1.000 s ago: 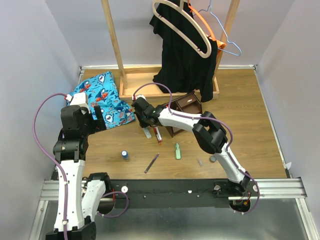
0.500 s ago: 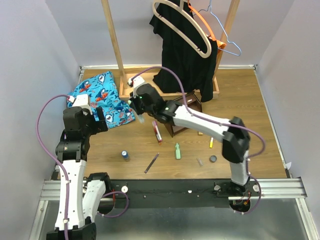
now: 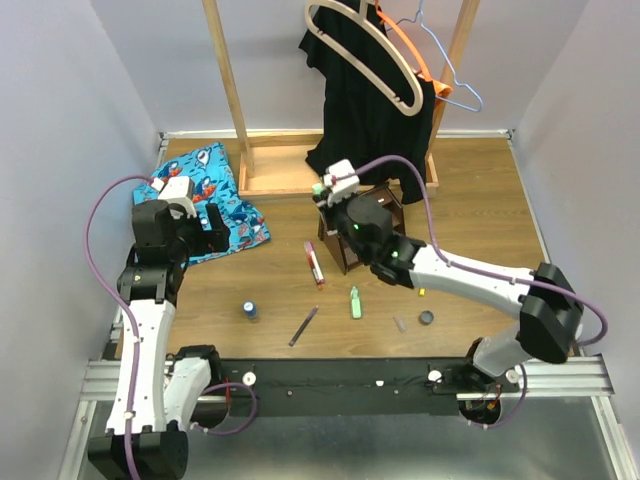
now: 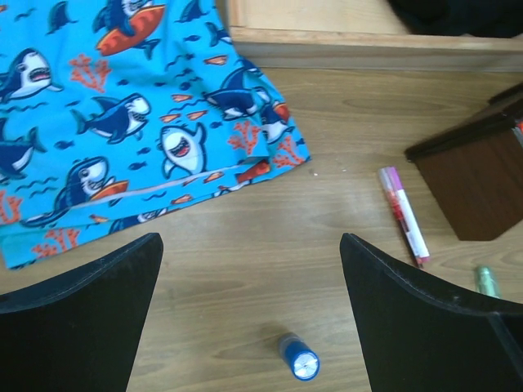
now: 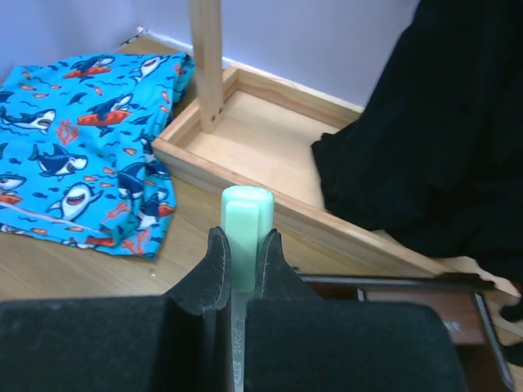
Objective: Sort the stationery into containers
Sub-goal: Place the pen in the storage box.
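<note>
Right pincer [image 5: 245, 265]: clenched on a pale green marker [image 5: 248, 222], pinched low on its body between both fingers.
Held marker: long axis runs straight along the fingers. Its blunt end sticks out past the fingertips and points away from the arm, toward the rack base [image 5: 270, 155] and the far-left of the table.
What changed: a second ago this pincer was down on the table left of the organizer [image 3: 390, 205], its jaws narrowing around the marker. It has since lifted the marker clear and swung back, and now hangs over the organizer's far-left corner.
Meaning: the pick-up looks done and the drop into a slot comes next. The marker seems closer to level than upright, so it probably needs tipping before it goes in.
Left pincer [image 4: 249, 269]: released, jaws wide, holding nothing, hovering by the cloth [image 4: 106, 122].
Left on the table: pink marker [image 3: 315, 262] just left of the organizer, second green marker [image 3: 354, 302], purple pen [image 3: 303, 326], blue bottle [image 3: 250, 310], yellow marker [image 3: 421, 291], eraser [image 3: 400, 323] and disc [image 3: 426, 317], all unmoved.
</note>
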Robot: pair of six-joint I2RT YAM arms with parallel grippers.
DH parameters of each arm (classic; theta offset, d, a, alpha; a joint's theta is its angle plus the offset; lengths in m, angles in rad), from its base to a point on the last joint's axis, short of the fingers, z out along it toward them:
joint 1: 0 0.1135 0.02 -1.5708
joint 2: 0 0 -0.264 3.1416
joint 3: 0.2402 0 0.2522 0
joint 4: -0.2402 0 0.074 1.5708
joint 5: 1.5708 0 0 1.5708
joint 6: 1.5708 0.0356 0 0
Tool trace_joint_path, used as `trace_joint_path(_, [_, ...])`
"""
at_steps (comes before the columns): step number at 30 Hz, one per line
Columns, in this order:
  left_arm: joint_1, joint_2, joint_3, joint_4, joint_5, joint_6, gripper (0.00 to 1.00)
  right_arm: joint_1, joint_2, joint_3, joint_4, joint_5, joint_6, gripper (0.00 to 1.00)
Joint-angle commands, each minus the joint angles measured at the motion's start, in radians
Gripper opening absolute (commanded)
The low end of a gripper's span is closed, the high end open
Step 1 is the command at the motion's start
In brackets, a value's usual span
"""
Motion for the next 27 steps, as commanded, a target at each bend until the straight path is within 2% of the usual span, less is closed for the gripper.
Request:
trace_joint_path(1, [-0.026,0.044,0.007,0.06,0.104,0.005,0.99,-0.003,-0.144,-0.19,0.362,0.063,-0.15,0.01])
trace_joint_path(6, [-0.054,0.111,0.042,0.056,0.096,0.047,0.99,-0.017,-0.215,-0.327,0.459,-0.001,-0.231,0.01])
trace_joint_path(12, [-0.069,0.162,0.051,0.095,0.101,0.016,0.99,-0.022,-0.253,-0.403,0.505,-0.052,-0.274,0.01])
trace_joint_path(17, [-0.069,0.193,0.053,0.097,0.119,0.011,0.99,-0.036,-0.273,-0.514,0.649,-0.199,-0.352,0.01])
trace_joint_path(27, [-0.069,0.262,0.077,0.115,0.113,0.019,0.99,-0.128,-0.192,-0.503,0.706,-0.283,-0.285,0.01])
